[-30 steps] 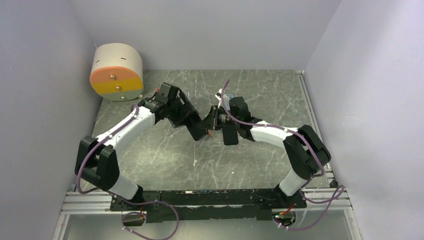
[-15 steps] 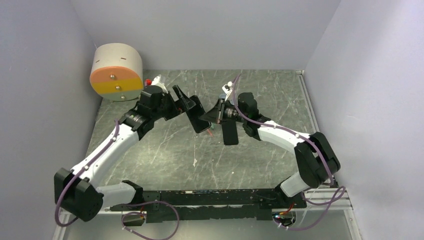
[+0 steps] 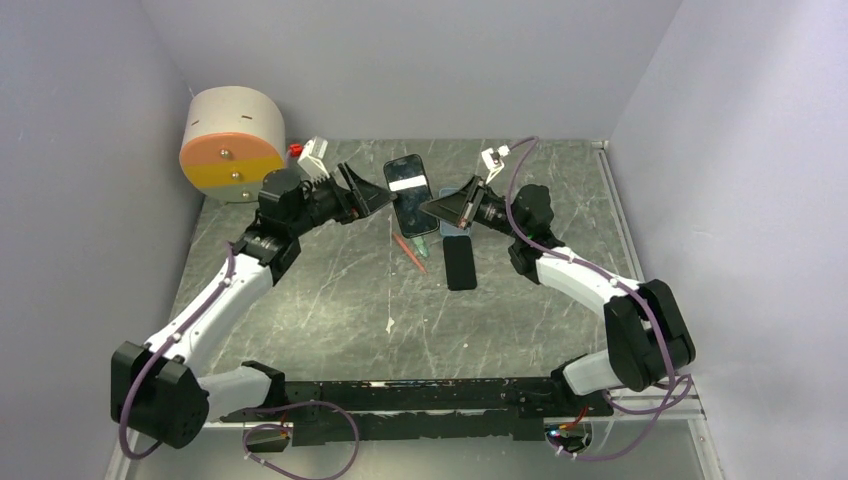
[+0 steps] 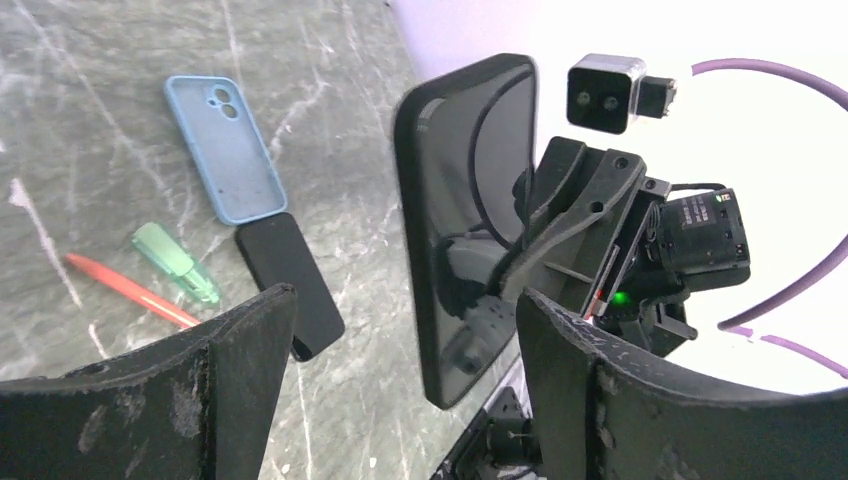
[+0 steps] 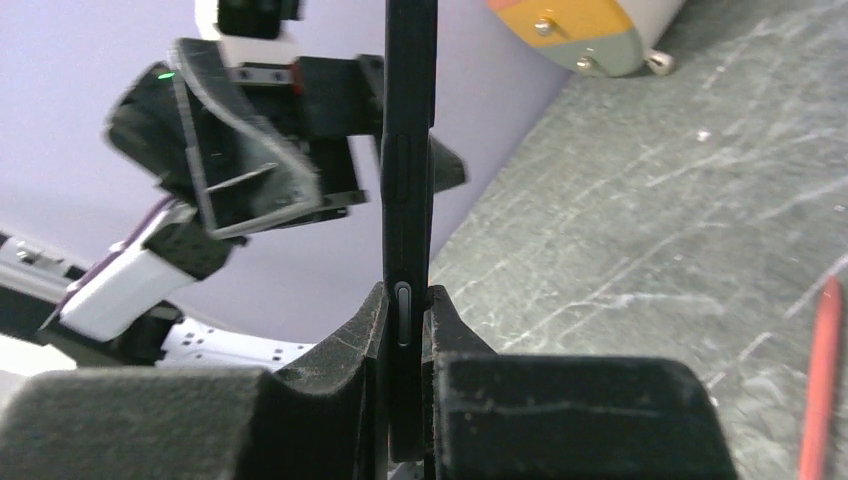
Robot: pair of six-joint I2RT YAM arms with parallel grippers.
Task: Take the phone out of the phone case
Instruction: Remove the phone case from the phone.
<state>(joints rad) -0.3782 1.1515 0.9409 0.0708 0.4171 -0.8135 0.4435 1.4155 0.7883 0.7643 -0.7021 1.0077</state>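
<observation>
I saw a dark green marbled tabletop boxed in by pale lilac walls, with a white drum with an orange and yellow face at far left. The black slab phone hung above the far middle, its long axis running near to far and its screen facing the overhead camera. The right gripper pinched its right edge. The left gripper stood wide, holding nothing. The empty light blue phone case lay flat below. A second before, both grippers had been lower, at mid-table, with the phone between them.
</observation>
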